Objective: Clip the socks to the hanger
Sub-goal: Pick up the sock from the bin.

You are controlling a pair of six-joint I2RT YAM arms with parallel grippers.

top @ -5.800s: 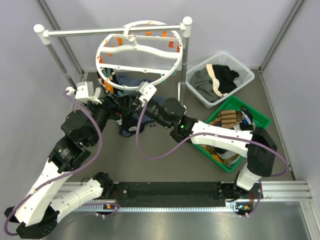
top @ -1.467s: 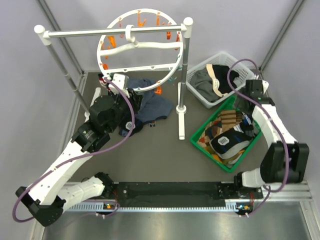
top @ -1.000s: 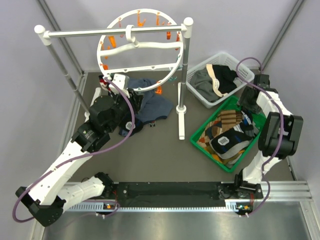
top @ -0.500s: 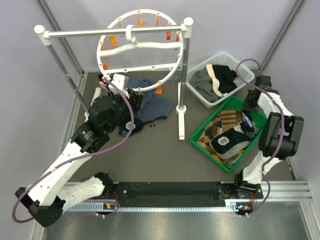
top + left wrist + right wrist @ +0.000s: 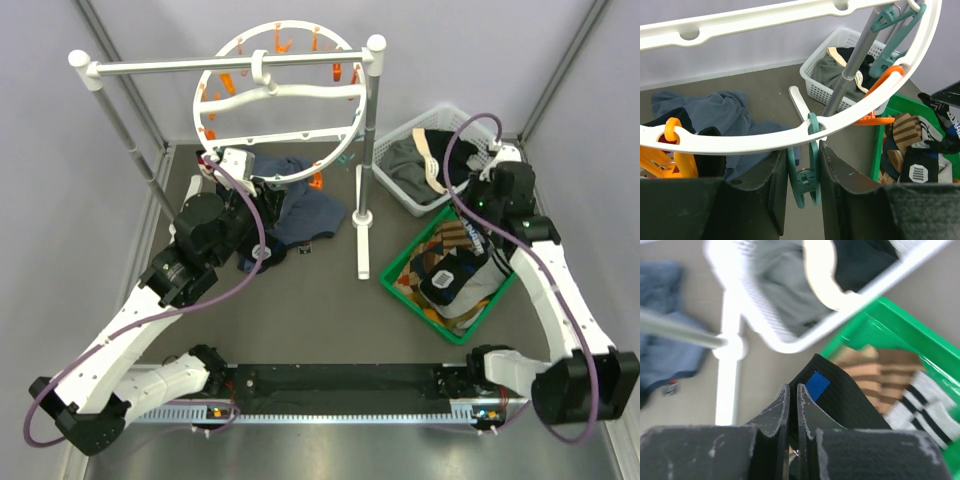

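Observation:
The hanger [image 5: 203, 95], a round white ring with orange and teal clips, hangs from the rack bar. In the left wrist view its rim [image 5: 740, 140] crosses just above my left gripper [image 5: 803, 172], which is shut on a teal clip [image 5: 813, 150] hanging from the ring. In the top view my left gripper [image 5: 268, 190] sits under the ring's near edge. My right gripper [image 5: 793, 390] is shut on the edge of a black sock [image 5: 845, 402] with a blue patch, held above the green bin. More socks [image 5: 452, 278] lie in that bin.
The green bin [image 5: 400, 268] stands at the right, with a white basket [image 5: 490, 150] of larger clothes behind it. The white rack's bar [image 5: 180, 65] and right post [image 5: 368, 130] stand between the arms. A blue-grey garment [image 5: 305, 215] lies on the floor under the hanger.
My right gripper has closed on the black sock in the green bin, and the arm has swung up and inward with it. The left gripper has closed on the teal clip.

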